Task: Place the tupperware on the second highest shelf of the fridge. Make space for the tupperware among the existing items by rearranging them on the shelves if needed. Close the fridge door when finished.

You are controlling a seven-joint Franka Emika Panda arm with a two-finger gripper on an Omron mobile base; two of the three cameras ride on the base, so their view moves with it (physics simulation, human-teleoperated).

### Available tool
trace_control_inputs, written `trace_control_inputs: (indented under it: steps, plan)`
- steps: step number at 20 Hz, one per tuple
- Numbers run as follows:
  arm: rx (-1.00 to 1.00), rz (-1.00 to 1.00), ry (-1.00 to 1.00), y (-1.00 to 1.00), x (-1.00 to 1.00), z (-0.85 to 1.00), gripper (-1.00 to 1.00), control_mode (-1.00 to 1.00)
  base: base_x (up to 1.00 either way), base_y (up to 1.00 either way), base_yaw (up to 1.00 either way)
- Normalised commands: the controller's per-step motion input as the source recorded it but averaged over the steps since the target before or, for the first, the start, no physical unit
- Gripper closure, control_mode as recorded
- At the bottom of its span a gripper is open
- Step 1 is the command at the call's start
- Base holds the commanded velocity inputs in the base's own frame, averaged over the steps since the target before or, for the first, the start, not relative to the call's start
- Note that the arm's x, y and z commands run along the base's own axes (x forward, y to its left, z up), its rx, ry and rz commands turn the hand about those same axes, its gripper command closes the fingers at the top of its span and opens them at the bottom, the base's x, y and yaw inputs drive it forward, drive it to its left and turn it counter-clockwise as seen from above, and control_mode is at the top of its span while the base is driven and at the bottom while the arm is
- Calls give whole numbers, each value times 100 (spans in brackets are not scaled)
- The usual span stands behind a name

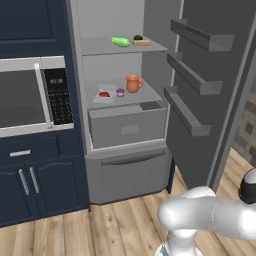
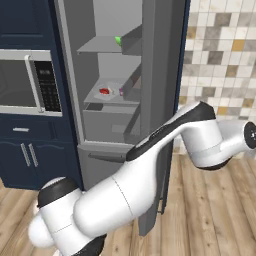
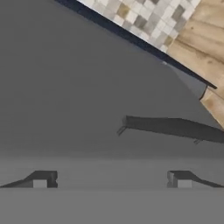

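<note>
- The tupperware (image 1: 104,93), a flat clear box with something red inside, already lies on the second highest shelf (image 1: 145,96) of the fridge (image 1: 80,75), beside a tiny purple cup (image 1: 120,92) and the orange-brown jug (image 1: 133,83). By my reading, only closing remains.
- The pincer (image 3: 112,180) has its 2 tips spread wide apart, holding nothing, facing the outer face of the fridge door (image 3: 65,87) with the dark handle (image 3: 175,127) just ahead.
- Risk 1: pushing near the handle side at a poor angle could let the tips slide along the flat panel, so the door barely swings.
- Risk 2: the spread tips could snag the handle and stall the push.
- Risk 3: the elbow (image 2: 200,135) sits close to the door edge; a wide sweep may knock it.
- Risk 4: a hard slam might jolt the jug or the green vegetable (image 1: 120,42) on the upper shelf.
</note>
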Motion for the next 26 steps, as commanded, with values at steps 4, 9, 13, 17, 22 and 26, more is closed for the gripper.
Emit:
trace_control_inputs:
  steps: [4, 9, 13, 17, 22, 26]
  plan:
    - [22, 0, 0, 0, 61, 0, -100, -100, 0, 0, 0]
    - [23, 0, -1, 0, 64, 0, -100, -100, 0, 0, 0]
    - [26, 0, -2, 2, 59, -10, -100, -100, 0, 0, 0]
    - [27, 0, -6, 9, 66, -8, -100, -100, 0, 0, 0]
    - [22, 0, -1, 8, 72, 0, -100, -100, 0, 0, 0]
    - [15, 0, 0, 9, 56, 0, -100, -100, 0, 0, 0]
